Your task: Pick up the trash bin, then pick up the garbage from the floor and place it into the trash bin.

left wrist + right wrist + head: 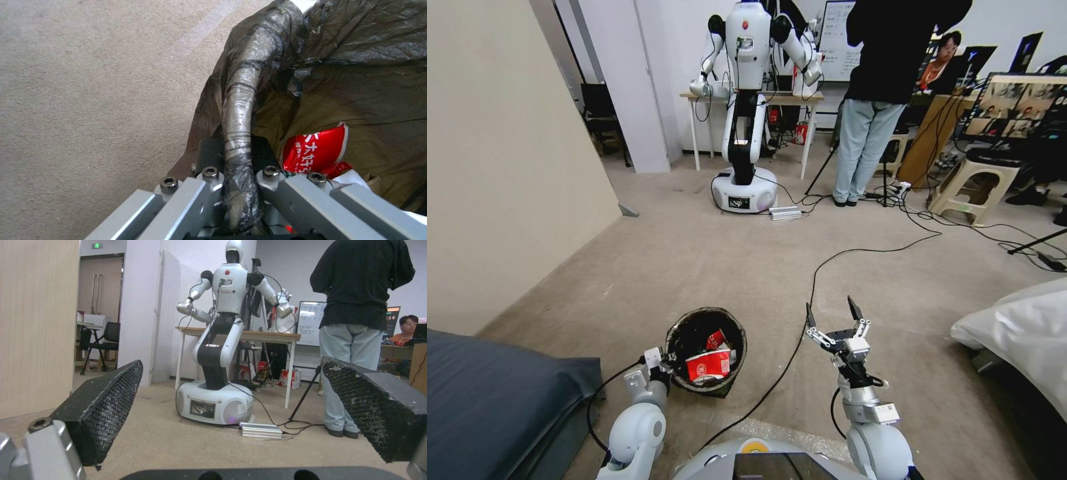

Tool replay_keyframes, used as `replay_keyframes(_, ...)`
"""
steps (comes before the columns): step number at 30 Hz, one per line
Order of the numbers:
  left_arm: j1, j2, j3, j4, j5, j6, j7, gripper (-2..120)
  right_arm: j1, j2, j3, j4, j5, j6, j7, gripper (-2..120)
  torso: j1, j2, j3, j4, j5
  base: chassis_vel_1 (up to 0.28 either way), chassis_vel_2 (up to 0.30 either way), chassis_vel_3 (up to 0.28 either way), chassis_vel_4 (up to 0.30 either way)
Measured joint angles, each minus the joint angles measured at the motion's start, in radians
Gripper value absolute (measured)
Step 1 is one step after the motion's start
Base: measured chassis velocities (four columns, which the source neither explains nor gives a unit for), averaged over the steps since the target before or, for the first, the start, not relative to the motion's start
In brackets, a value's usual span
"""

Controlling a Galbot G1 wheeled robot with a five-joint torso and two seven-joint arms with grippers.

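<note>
The left hand (240, 186) is pinching the bag-wrapped rim of the trash bin (684, 333), which is holding red-and-white garbage (708, 365) above the floor (707, 260). The right hand (834, 317) is hovering spread, well apart.

The left gripper (662, 369) sits low at the robot's left front, fingers (209, 173) clamped on a rim. The right gripper (832, 312) is held forward, empty, its fingers (106, 400) spread wide and pointing ahead.

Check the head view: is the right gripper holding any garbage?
No. The right gripper is raised over bare floor with its fingers spread and nothing between them.
</note>
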Motion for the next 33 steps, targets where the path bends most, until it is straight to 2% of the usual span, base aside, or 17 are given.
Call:
replay_keyframes(10,0.003,-0.003,0.007,0.000,-0.018,0.000,0.009,0,-0.001,0.005,-0.004,-0.002,-0.002,0.005,-0.005,100,0.000,0.000,0.000,-0.0001,-0.0008,0.000,0.000,0.000,0.000)
replay_keyframes(12,0.006,-0.003,0.011,0.001,-0.026,0.005,0.026,10,-0.002,0.005,-0.005,-0.002,-0.004,0.008,-0.007,100,0.000,0.000,0.000,-0.0002,-0.0022,0.000,0.000,0.000,0.000)
replay_keyframes(13,0.006,-0.003,0.011,0.001,-0.026,0.005,0.026,10,-0.002,0.005,-0.005,-0.002,-0.004,0.008,-0.007,100,0.000,0.000,0.000,-0.0002,-0.0022,0.000,0.000,0.000,0.000)
replay_keyframes(14,0.006,-0.003,0.013,0.001,-0.028,0.005,0.034,15,-0.002,0.005,-0.005,-0.003,-0.005,0.009,-0.008,100,0.000,0.000,0.000,-0.0006,-0.0029,0.000,0.000,0.000,0.000)
replay_keyframes(20,0.000,-0.003,0.017,-0.002,-0.030,-0.004,0.045,38,-0.003,0.009,-0.012,-0.011,-0.015,0.017,-0.013,100,0.000,0.000,0.000,-0.0006,-0.0015,0.000,0.000,0.000,0.000)
replay_keyframes(24,-0.002,-0.003,0.017,-0.004,-0.031,-0.005,0.045,46,-0.003,0.009,-0.013,-0.011,-0.016,0.018,-0.015,100,0.000,0.000,0.001,-0.0007,-0.0016,0.000,0.000,0.000,0.000)
replay_keyframes(25,-0.005,-0.004,0.018,-0.005,-0.034,-0.006,0.046,56,-0.001,0.009,-0.012,-0.011,-0.016,0.018,-0.018,100,0.000,0.000,0.001,-0.0007,-0.0018,0.000,0.000,0.000,0.000)
replay_keyframes(27,-0.007,-0.003,0.018,-0.006,-0.035,-0.006,0.046,59,-0.001,0.008,-0.012,-0.011,-0.016,0.018,-0.019,100,0.000,0.000,0.001,-0.0007,-0.0018,0.000,0.000,0.000,0.000)
replay_keyframes(29,-0.011,-0.003,0.019,-0.008,-0.037,-0.006,0.046,72,-0.001,0.007,-0.012,-0.013,-0.016,0.020,-0.022,100,0.000,-0.001,0.001,-0.0008,-0.0017,0.000,0.000,0.000,0.000)
replay_keyframes(31,-0.012,-0.003,0.019,-0.008,-0.038,-0.006,0.046,74,-0.001,0.008,-0.012,-0.014,-0.016,0.021,-0.023,100,0.000,0.000,0.001,-0.0007,-0.0015,0.000,0.000,0.000,0.000)
replay_keyframes(33,-0.016,-0.003,0.018,-0.009,-0.039,-0.006,0.045,85,-0.001,0.009,-0.014,-0.016,-0.017,0.022,-0.026,100,0.000,-0.001,0.000,-0.0006,-0.0012,0.000,0.000,0.000,0.000)
